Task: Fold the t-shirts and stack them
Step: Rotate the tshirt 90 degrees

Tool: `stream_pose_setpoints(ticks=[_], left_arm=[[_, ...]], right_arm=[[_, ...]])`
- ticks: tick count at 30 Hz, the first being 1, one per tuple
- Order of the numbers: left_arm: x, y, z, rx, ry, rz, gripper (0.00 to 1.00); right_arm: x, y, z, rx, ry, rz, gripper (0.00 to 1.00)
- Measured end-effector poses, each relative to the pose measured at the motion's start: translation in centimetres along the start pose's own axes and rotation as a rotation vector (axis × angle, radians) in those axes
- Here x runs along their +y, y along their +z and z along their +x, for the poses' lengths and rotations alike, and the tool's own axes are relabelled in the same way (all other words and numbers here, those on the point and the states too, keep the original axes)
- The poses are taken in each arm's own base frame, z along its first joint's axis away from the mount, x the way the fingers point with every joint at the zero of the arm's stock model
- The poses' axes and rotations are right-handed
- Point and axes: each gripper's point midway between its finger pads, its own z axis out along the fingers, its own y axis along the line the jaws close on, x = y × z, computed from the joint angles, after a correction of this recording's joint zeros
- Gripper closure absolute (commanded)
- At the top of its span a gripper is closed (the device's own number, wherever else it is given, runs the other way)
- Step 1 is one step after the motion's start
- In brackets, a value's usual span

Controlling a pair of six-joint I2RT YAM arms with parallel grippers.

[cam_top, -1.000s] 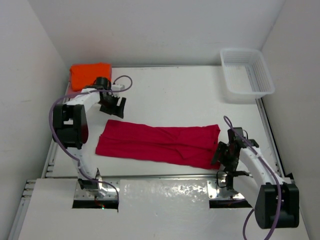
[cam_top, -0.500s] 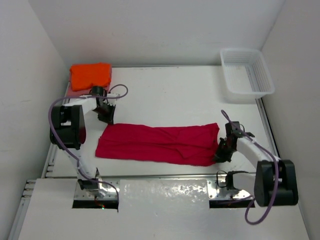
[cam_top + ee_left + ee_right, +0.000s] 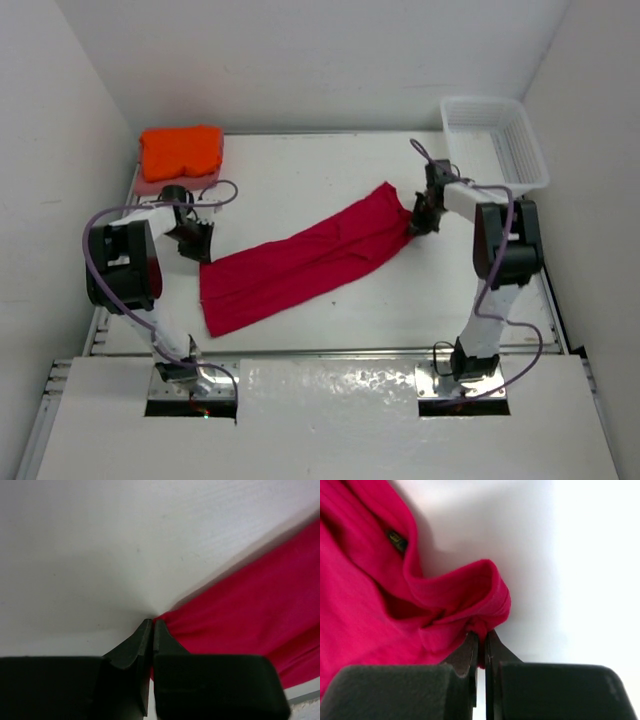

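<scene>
Mid-left of frame, the left hand (image 3: pixel 197 245) clamps a corner of the crimson t-shirt (image 3: pixel 300 265). The right hand (image 3: pixel 416 222) pinches its upper-right end.

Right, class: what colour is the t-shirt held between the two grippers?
The t-shirt is deep crimson red, clearest in the top external view.

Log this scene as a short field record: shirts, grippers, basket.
red t-shirt: folded lengthwise, stretched diagonally across the table
left gripper: shut on the shirt's left-end corner
right gripper: shut on a bunched fold at its right end
orange t-shirt: folded, far-left corner, lying on the pink t-shirt
basket: far-right corner
</scene>
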Motion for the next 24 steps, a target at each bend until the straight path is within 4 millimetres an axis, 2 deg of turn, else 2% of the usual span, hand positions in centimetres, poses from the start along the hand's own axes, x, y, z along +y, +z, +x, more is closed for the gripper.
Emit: stream_pose_setpoints(ticks=[3, 5, 9, 11, 12, 15, 16, 17, 18, 22, 24], left_arm=[[-0.6, -0.3, 0.8, 0.012, 0.022, 0.021, 0.97], [-1.1, -0.5, 1.1, 0.013, 0.044, 0.040, 0.92], [-2.4, -0.8, 1.0, 0.000, 0.109, 0.093, 0.72], [-3.6, -0.6, 1.1, -0.001, 0.156, 0.139, 0.64], [-4.4, -0.4, 1.2, 0.004, 0.182, 0.162, 0.63], [-6.7, 0.1, 1.8, 0.034, 0.255, 0.233, 0.62], [-7.3, 0.3, 2.1, 0.045, 0.272, 0.253, 0.62], [-8.0, 0.4, 2.2, 0.052, 0.287, 0.274, 0.62], [-8.4, 0.4, 2.3, 0.055, 0.298, 0.287, 0.61], [-8.8, 0.3, 2.6, 0.060, 0.321, 0.317, 0.60], [-9.0, 0.2, 2.9, 0.070, 0.329, 0.329, 0.59]], right_arm=[[3.6, 2.0, -5.3, -0.048, -0.050, -0.033, 1.00], [5.7, 3.3, -8.4, -0.080, -0.071, -0.055, 1.00], [9.2, 5.5, -14.4, -0.158, -0.088, -0.084, 1.00], [10.5, 6.6, -17.3, -0.205, -0.078, -0.102, 0.95], [11.2, 7.0, -18.8, -0.238, -0.071, -0.121, 0.93], [12.7, 8.3, -22.6, -0.342, -0.022, -0.180, 0.79], [13.0, 8.4, -23.4, -0.370, 0.002, -0.200, 0.65], [13.1, 8.4, -24.0, -0.392, 0.030, -0.216, 0.58], [13.2, 8.3, -24.7, -0.415, 0.045, -0.230, 0.48], [12.9, 7.8, -28.3, -0.518, 0.097, -0.286, 0.23], [12.0, 7.6, -29.2, -0.546, 0.110, -0.294, 0.12]])
